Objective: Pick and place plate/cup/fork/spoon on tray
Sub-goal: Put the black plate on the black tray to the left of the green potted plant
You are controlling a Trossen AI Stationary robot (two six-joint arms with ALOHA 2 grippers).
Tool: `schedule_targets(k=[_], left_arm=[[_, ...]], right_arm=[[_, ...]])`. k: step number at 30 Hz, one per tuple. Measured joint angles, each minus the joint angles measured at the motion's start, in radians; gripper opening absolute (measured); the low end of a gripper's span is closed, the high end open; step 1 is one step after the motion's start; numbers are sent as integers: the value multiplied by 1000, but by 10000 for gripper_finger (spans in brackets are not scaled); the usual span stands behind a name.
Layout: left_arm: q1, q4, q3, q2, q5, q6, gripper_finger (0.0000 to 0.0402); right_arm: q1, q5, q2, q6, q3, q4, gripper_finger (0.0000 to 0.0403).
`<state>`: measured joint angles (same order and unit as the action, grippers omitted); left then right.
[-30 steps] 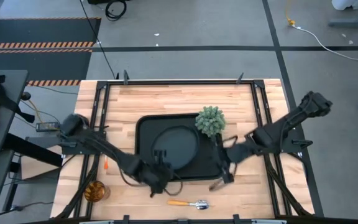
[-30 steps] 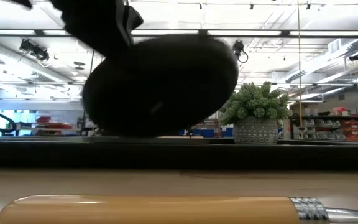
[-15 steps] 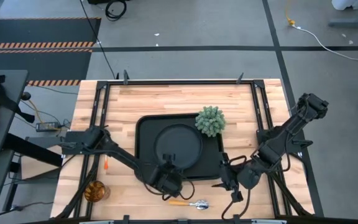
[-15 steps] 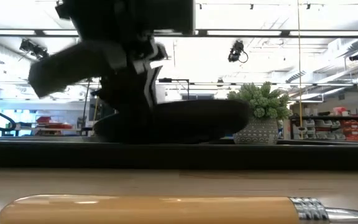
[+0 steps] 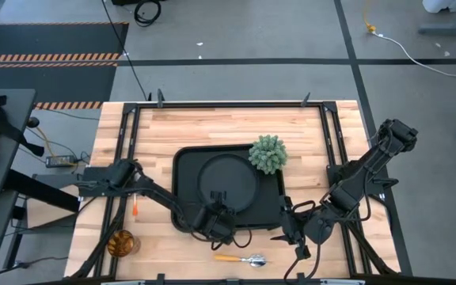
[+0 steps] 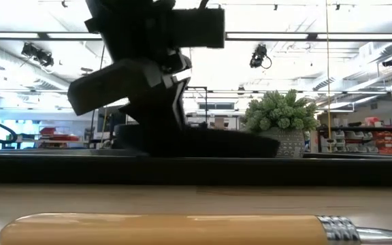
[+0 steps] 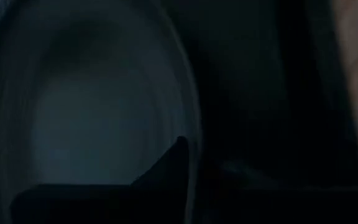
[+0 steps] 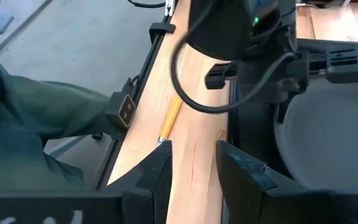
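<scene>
So the plate [image 5: 226, 184] looks like it's still tilted, one side raised above the tray [image 5: 182, 162], and the left jaws sit right over its near rim. From the left wrist view you get one dark fingertip [image 7: 174, 163] against the rim and that's it. I honestly can't tell whether the left jaws are clamped on the rim or already letting go. I'd say the step in hand is the release, and the way to do it well is boring: spread the jaws fully before lifting, then go straight up and away from the rim. A sideways pull could drag the plate or tip it onto the tray's edge. In the low view the plate [image 6: 203, 143] looks tilted, lower to the right, so some nudging may be needed. The little potted plant [image 5: 268, 153] stands just beyond the plate from the left jaws, so don't swing that way. The right jaws hang off the tray's near corner, parted with nothing between them, just bare surface. The spoon [image 5: 240, 258] lies just behind and below the left jaws, nearest of what's left. The fork [image 5: 134, 208] and the cup [image 5: 120, 242] sit well off to the left jaws' outer side.
</scene>
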<state>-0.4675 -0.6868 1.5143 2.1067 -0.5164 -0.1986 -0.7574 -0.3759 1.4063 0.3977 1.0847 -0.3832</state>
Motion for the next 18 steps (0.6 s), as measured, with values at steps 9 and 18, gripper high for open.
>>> schedule_targets(k=[9, 18], left_arm=[[-1, 62, 0, 0, -3, 65, 104], [-64, 34, 93, -14, -4, 2, 100]], right_arm=[[0, 2, 0, 3, 0, 0, 130], [0, 2, 0, -5, 0, 23, 130]])
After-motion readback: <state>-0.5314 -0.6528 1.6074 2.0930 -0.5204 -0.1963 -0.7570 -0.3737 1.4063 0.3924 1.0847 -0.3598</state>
